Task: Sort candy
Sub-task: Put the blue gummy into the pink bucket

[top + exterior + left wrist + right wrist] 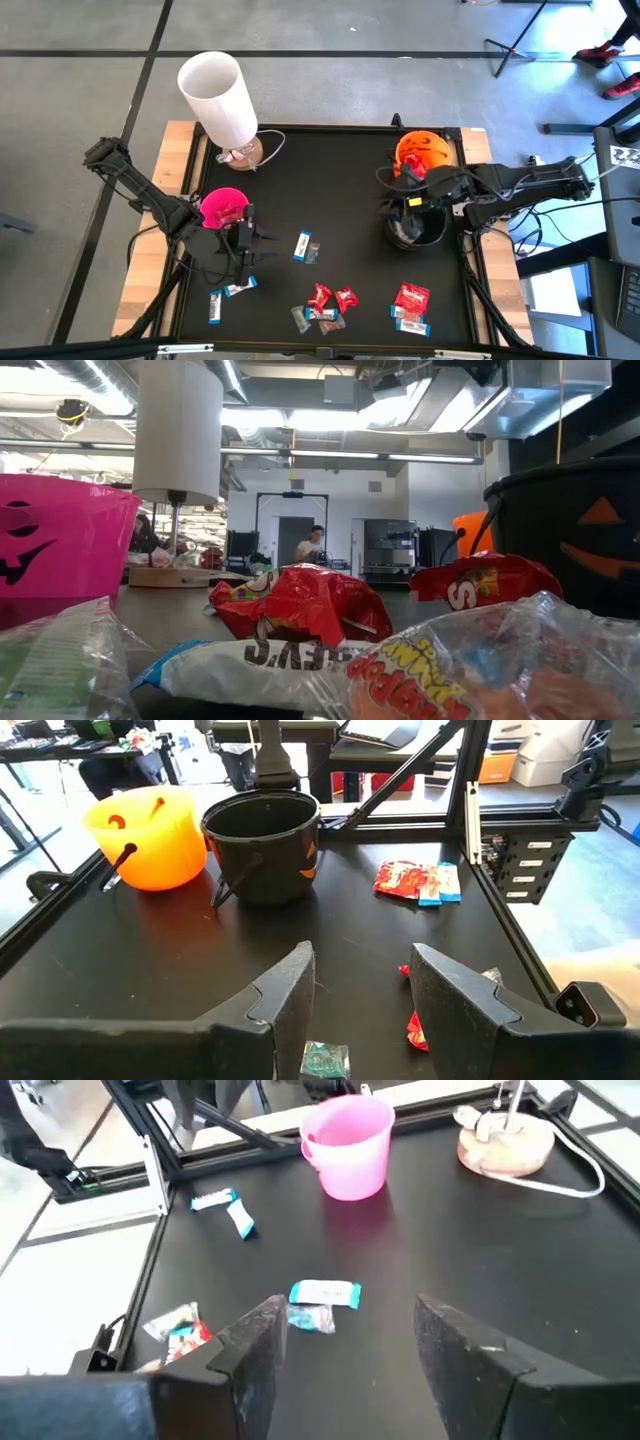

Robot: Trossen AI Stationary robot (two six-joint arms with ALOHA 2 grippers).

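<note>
Two hands stand open over my black counter (350, 200), neither gripping anything. My left hand (250, 240) hovers beside the pink bowl (223, 207), its fingers (285, 995) spread above a blue-and-white sweet (325, 1060). My right hand (408, 212) hangs over the black bowl (418, 228), next to the orange bowl (424, 150). Candy (325, 305) lies scattered along the counter's near edge: red wrappers (412, 297) to the right, blue-and-white pieces (225, 295) to the left, one pair (306, 247) mid-counter. What may be a silvery piece sits among them. A white lamp (220, 95) stands at the back.
</note>
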